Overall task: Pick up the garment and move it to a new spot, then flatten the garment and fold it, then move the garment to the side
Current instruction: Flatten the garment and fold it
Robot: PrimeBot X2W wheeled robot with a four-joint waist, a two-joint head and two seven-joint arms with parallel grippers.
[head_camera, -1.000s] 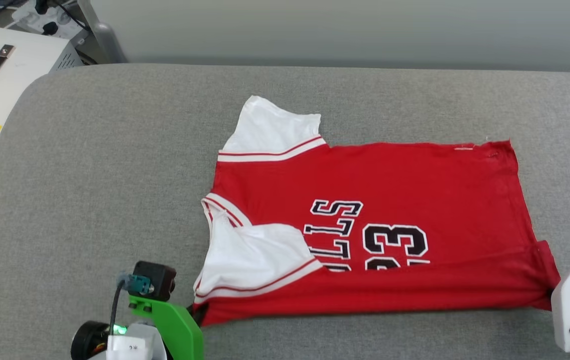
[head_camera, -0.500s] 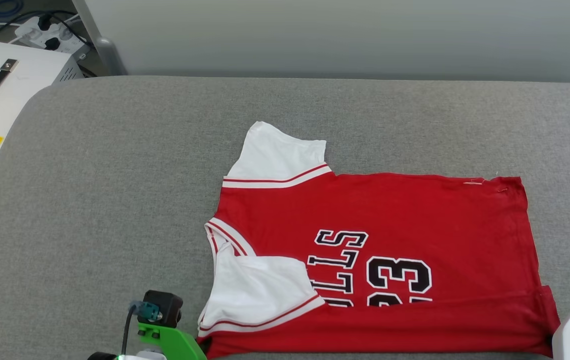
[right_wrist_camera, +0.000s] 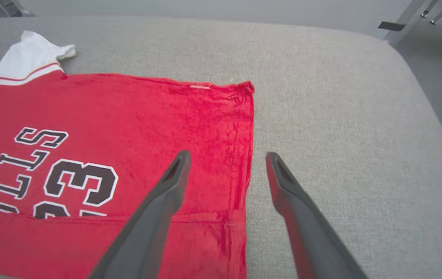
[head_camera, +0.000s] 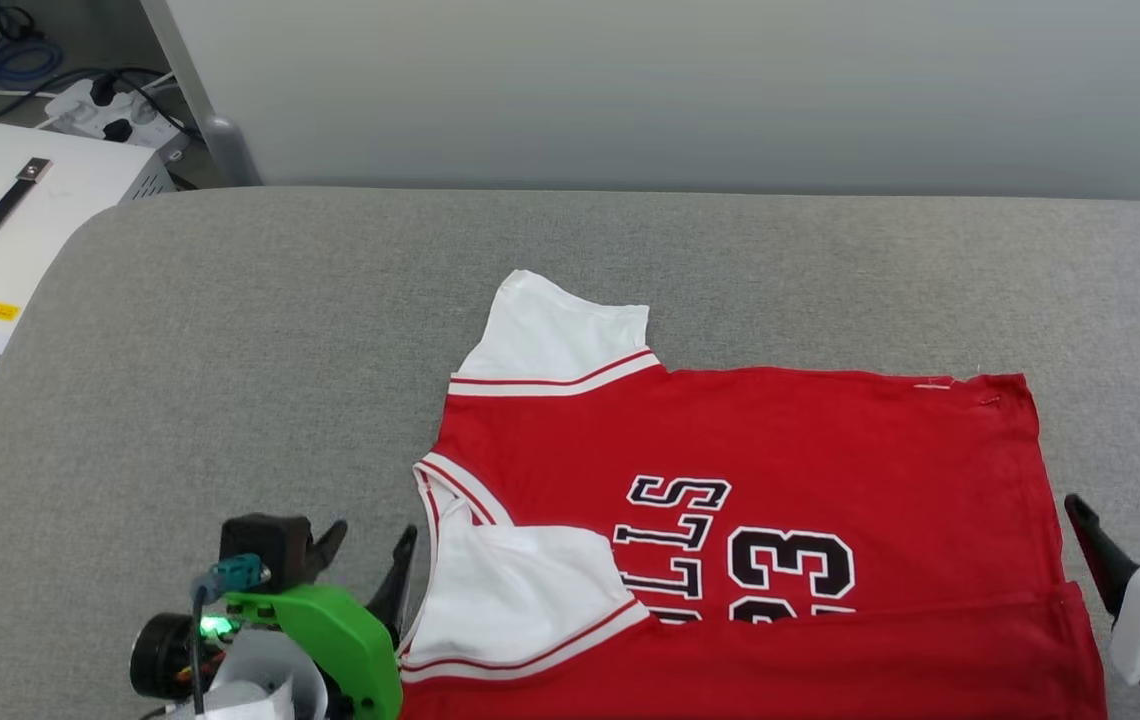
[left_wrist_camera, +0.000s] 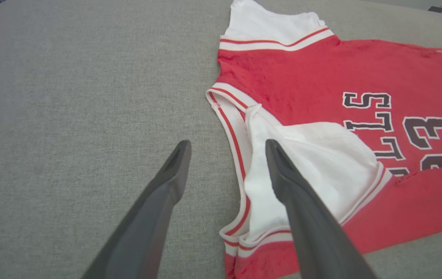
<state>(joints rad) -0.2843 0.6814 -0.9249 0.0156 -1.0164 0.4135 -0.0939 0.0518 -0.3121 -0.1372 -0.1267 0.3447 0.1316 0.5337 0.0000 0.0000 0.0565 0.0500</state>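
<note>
Garment point(head_camera: 780, 450): lies flat on the grey padded worktop point(head_camera: 230, 350), right of centre, collar toward the robot's left, hem toward its right. Far white sleeve is spread flat, away from the robot. Near white sleeve is folded in over the chest. The near long edge is folded up in a red strip that covers the lower part of the black lettering.

Left claw point(head_camera: 370, 545): jaws wide apart, nothing between them. It sits just beside the collar. In the left wrist view the left claw point(left_wrist_camera: 227, 147) has one finger over bare grey fabric and the other over the folded sleeve of the garment point(left_wrist_camera: 302, 73). Contact with the cloth: cannot tell.

Right claw point(head_camera: 1115, 510): jaws also spread, empty, just beside the hem. In the right wrist view the right claw point(right_wrist_camera: 227, 157) straddles the hem edge, one finger above the garment point(right_wrist_camera: 128, 112), the other above the worktop.

Off the worktop, far left: white box with a black handle point(head_camera: 20, 200), power strip point(head_camera: 115, 115).
</note>
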